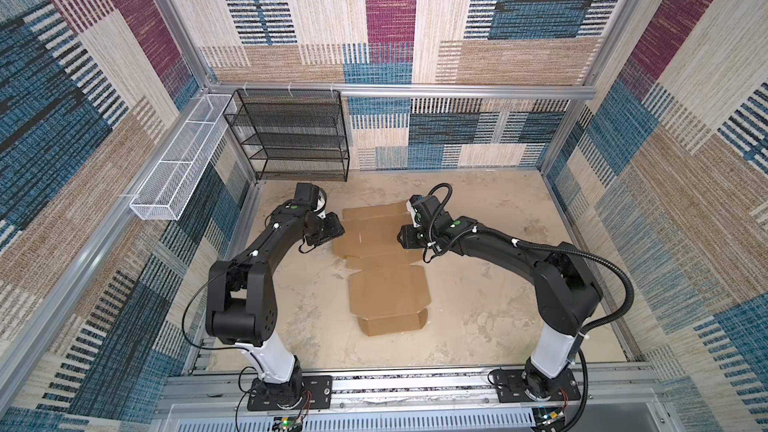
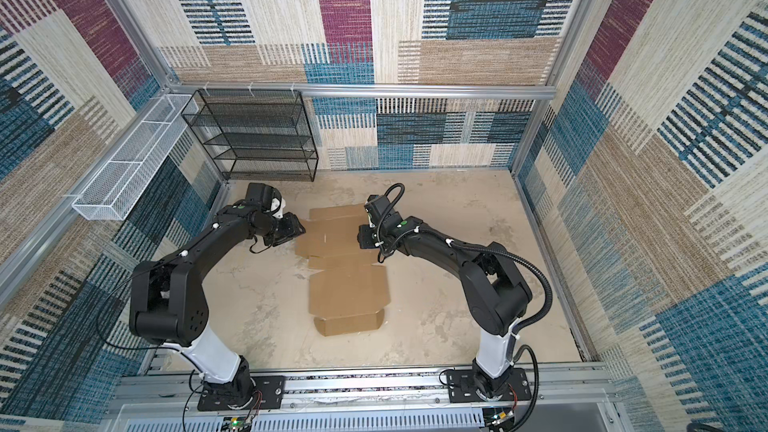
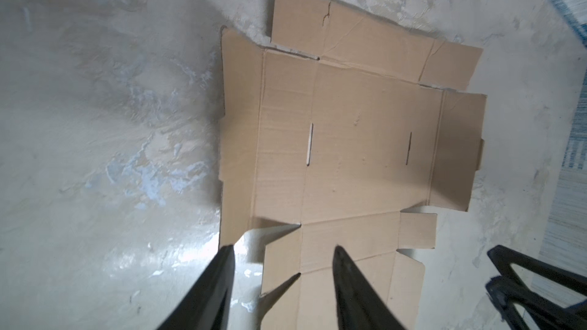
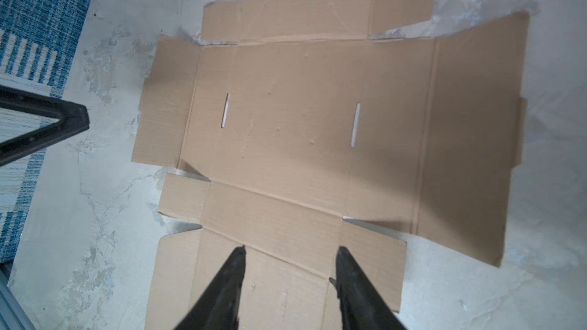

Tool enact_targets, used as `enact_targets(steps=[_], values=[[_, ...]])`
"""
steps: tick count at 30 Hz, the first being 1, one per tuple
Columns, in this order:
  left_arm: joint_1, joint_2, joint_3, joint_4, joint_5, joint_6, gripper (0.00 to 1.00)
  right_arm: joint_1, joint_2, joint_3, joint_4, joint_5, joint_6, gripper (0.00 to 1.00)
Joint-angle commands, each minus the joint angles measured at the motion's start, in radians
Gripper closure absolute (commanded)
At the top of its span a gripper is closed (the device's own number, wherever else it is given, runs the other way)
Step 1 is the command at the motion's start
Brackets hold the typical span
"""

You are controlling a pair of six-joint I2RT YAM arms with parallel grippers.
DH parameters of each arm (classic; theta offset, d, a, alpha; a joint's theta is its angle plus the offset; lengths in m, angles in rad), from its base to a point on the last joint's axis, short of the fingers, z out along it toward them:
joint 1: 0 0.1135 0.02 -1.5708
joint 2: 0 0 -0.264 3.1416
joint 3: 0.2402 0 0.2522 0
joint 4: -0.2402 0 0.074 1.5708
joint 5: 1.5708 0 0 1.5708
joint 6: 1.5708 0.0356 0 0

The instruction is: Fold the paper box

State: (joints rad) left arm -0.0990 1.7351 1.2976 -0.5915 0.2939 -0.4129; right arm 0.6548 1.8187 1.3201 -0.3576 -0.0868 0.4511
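Hanging on the wall, a white wire basket [image 1: 174, 176] sits beside a black mesh rack [image 1: 291, 135]. The paper box [image 1: 386, 288] lies flat on the counter [image 1: 498, 251], brown, with two slits; the left end effector [image 3: 282, 250] and right end effector [image 4: 291, 249] hover released at its sides.

We are showing black shells on left arm [image 1: 249, 268] and right arm [image 1: 552, 268], white lower columns [image 1: 270, 357], green dots [image 1: 294, 207] at the wrists, a ribbed black hose [image 1: 628, 286] on the right, and black tapered fingers [image 3: 211, 293] on left gripper [image 3: 282, 247] and right gripper [image 4: 291, 247].
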Motion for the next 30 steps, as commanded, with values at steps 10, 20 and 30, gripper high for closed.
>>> enact_targets(steps=[10, 20, 30], values=[[0.035, 0.124, 0.08, -0.042, 0.004, 0.112, 0.27, -0.009, 0.066, 0.067, -0.005, -0.04, -0.009, 0.52], [0.035, 0.2, 0.07, 0.051, 0.065, 0.11, 0.02, -0.014, 0.076, 0.074, -0.004, -0.045, -0.01, 0.52], [0.033, 0.241, 0.076, 0.119, 0.128, 0.091, 0.5, -0.017, 0.074, 0.067, -0.001, -0.047, -0.008, 0.52]])
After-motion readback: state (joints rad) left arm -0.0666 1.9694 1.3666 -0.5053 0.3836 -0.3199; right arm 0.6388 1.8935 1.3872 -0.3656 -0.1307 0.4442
